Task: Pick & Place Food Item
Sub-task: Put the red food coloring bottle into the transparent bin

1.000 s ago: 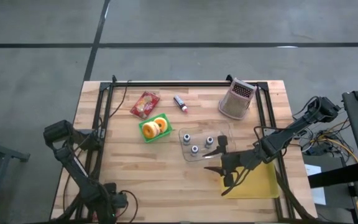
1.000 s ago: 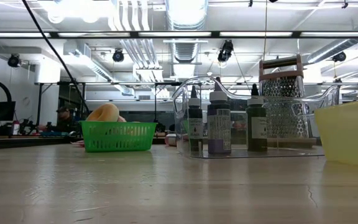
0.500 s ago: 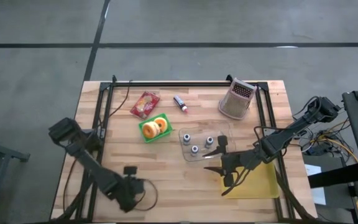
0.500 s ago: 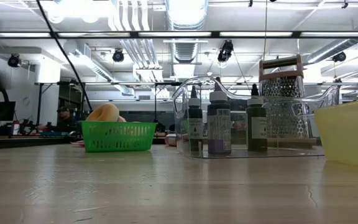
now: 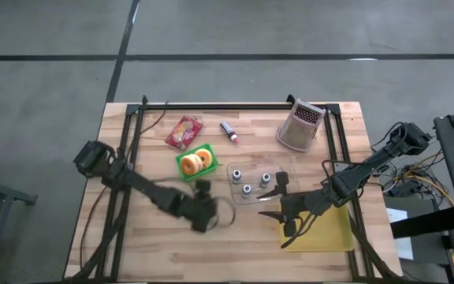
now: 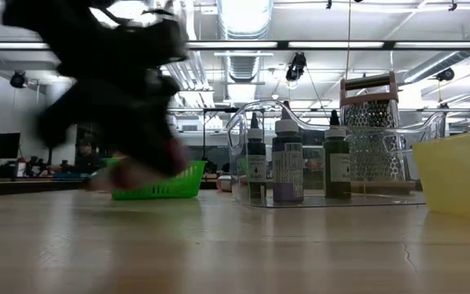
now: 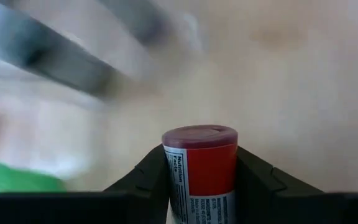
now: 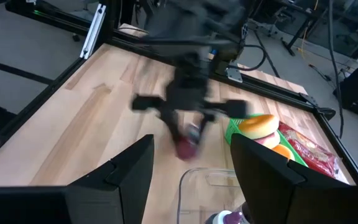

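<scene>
My left gripper (image 5: 203, 210) hangs over the middle of the table, just near of the green basket (image 5: 196, 163) that holds round yellow pastries. It is shut on a small red cylinder with a printed label (image 7: 201, 168), which also shows blurred in the right wrist view, the red cylinder (image 8: 186, 148) below the dark hand. My right gripper (image 5: 284, 214) waits open above the yellow bin (image 5: 325, 230) at the near right, with nothing between its fingers. My left gripper pinches the red cylinder by its labelled sides (image 7: 174, 180) between the two fingers. Its dark red end (image 7: 199, 133) sticks out past the fingertips. The fingers slant down from the table's left. The cylinder is lifted clear of the table.
A clear tray with three small bottles (image 5: 254, 185) stands just right of my left gripper. A red packet (image 5: 184, 132), a small tube (image 5: 228, 130) and a metal grater (image 5: 300, 126) lie along the far side. Bare wood lies at the near left.
My left gripper has swung fast from the table's near left corner toward the middle, ending beside the green basket and the clear tray, and has rolled about as it went. It has come into the low view, blurred. My right arm has kept still.
</scene>
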`<control>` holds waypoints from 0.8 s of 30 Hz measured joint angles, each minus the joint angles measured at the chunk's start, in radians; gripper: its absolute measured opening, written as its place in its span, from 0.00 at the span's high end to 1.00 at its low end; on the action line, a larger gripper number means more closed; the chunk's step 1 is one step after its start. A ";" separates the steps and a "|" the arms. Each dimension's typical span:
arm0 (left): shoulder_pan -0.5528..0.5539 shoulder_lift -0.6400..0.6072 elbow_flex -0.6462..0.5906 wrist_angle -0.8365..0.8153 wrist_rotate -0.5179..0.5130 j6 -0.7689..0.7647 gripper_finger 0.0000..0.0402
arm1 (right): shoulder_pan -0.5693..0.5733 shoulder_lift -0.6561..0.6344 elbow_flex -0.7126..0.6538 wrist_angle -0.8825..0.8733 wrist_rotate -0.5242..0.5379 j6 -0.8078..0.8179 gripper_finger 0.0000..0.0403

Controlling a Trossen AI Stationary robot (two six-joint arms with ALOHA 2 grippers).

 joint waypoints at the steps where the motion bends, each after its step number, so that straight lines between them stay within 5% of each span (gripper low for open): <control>1: 0.024 0.000 0.000 0.035 -0.017 0.041 0.68 | 0.000 0.000 0.000 0.000 0.000 0.000 0.48; 9: 0.127 -0.007 0.002 0.124 -0.038 0.193 0.68 | 0.000 0.000 0.000 0.000 0.026 0.000 0.48; 24: 0.106 -0.083 0.004 0.153 -0.112 0.280 0.68 | -0.087 0.090 -0.068 0.073 0.026 0.040 0.48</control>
